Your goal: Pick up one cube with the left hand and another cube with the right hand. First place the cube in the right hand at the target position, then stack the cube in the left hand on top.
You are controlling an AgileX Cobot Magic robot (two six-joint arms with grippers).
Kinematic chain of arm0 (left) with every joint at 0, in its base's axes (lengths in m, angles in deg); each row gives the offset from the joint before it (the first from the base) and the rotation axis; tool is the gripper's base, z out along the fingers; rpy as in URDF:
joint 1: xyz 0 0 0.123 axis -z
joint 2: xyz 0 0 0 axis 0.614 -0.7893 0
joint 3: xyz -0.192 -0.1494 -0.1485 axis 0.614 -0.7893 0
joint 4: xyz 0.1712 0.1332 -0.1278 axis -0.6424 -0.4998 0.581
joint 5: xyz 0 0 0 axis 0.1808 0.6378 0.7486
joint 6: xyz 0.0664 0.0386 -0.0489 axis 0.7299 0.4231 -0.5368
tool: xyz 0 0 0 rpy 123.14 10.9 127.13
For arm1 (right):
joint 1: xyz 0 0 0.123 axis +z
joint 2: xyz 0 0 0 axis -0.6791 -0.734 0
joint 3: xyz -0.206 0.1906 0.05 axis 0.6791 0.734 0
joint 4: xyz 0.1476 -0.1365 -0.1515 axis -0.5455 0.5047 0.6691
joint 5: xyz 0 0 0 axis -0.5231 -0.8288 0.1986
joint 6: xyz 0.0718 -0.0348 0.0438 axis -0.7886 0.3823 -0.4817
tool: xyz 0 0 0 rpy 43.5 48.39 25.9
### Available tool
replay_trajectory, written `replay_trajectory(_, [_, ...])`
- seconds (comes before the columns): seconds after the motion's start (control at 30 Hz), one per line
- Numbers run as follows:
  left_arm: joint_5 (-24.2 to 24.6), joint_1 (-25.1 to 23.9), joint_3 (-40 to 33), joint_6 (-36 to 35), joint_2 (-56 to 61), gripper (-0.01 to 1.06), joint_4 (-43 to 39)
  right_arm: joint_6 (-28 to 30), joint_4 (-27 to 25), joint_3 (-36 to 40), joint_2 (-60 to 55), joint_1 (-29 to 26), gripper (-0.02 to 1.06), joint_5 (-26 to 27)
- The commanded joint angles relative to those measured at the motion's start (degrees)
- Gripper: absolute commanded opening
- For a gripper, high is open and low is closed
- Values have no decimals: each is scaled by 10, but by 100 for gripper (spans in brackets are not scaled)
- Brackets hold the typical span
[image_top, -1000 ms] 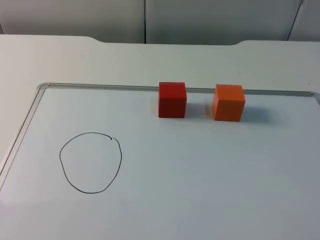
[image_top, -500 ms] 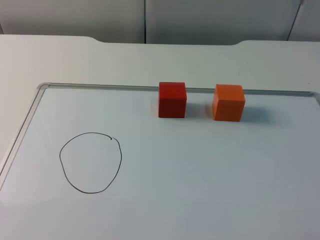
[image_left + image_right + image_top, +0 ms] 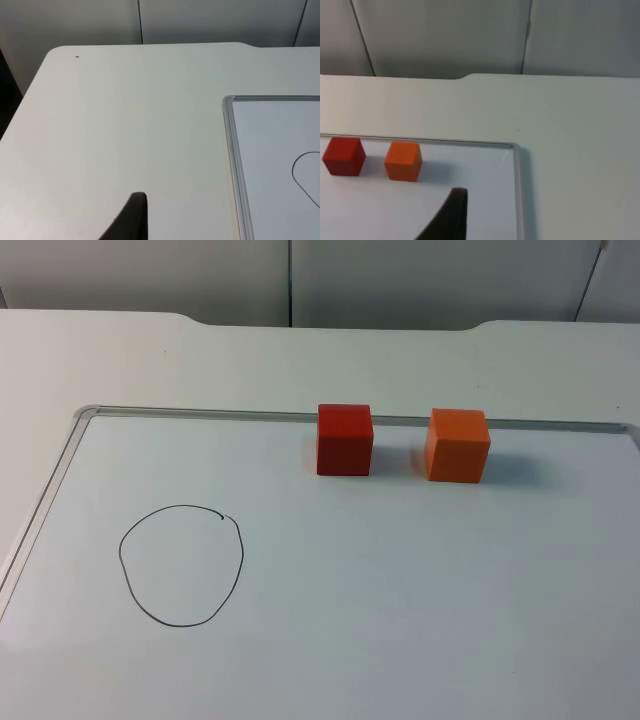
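2 cubes sit side by side at the whiteboard's far edge, the drawn circle well apart, nearer and left.

A framed whiteboard lies on the white table before a grey partition wall.

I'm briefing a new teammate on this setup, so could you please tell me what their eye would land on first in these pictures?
Two bright blocks stand out: a red cube and an orange cube, side by side but apart, at the far edge of the whiteboard. Next comes the hand-drawn black circle, toward the board's near left, with nothing inside it.
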Motion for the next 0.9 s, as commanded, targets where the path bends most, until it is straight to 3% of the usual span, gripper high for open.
replay_trajectory(0.0, [-6,-3,3,-2,0,105,2,21,-32,-36,-50,-4,103,8])
replay_trajectory(0.13, [-6,-3,3,-2,0,105,4,56,-96,-89,-125,-4,103,3])
replay_trajectory(0.2, [-6,-3,3,-2,0,105,4,67,-135,-123,-175,-4,103,-24])
replay_trajectory(0.37, [-6,-3,2,-2,0,105,14,84,-170,-159,-278,-2,102,-49])
replay_trajectory(0.63, [-6,-3,2,-2,0,105,15,84,-169,-170,-395,73,102,-1])
replay_trajectory(0.73, [-3,-3,2,-2,0,105,16,59,-132,-172,-443,141,102,31])
replay_trajectory(0.87, [0,-3,2,-2,0,105,18,16,-83,-184,-478,192,101,52])
